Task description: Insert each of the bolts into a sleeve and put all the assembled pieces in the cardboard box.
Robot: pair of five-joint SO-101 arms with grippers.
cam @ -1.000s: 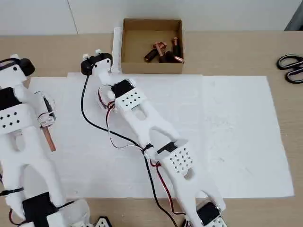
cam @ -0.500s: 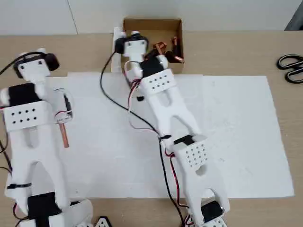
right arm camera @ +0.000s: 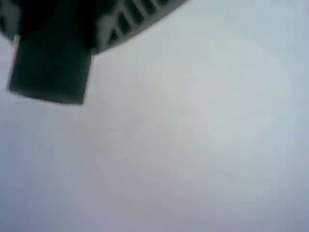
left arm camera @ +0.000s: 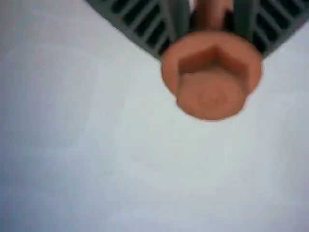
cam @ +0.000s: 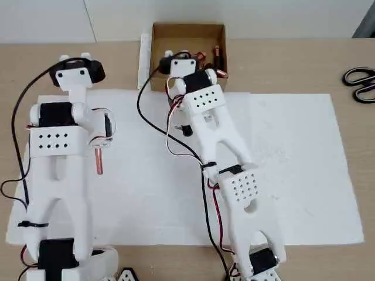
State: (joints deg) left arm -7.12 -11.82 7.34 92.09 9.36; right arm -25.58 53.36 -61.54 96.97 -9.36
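Bolt (cam: 99, 162), copper-coloured, sits pinched in the left pincer (left arm camera: 210, 19) at centre left of the high view. Its long axis runs nearly up and down the frame. In the left wrist view its hexagonal head pokes out past the ribbed fingertips. The part it has to meet looks to be a short dark sleeve (cam: 186, 130), which the right pincer (right arm camera: 63, 24) seems to be pinching under the right arm's forearm, though the blur leaves that grip less certain. From the bolt, the sleeve lies to the right in the frame and slightly higher, well apart, with bare white sheet (cam: 293, 164) between them. As I judge it, the coming move depends on closing that sideways gap and lining the shaft up with the sleeve's bore. I cannot read which way the bore faces. The cardboard box (cam: 187, 25) stands at upper centre, just beyond the sheet's far edge. It already holds several assembled pieces (cam: 206, 60) toward its right side, and the right arm is the nearer to it. The sheet lies flat on a wooden table (cam: 281, 64), with scissors (cam: 359, 84) at the right edge, well away from both arms.
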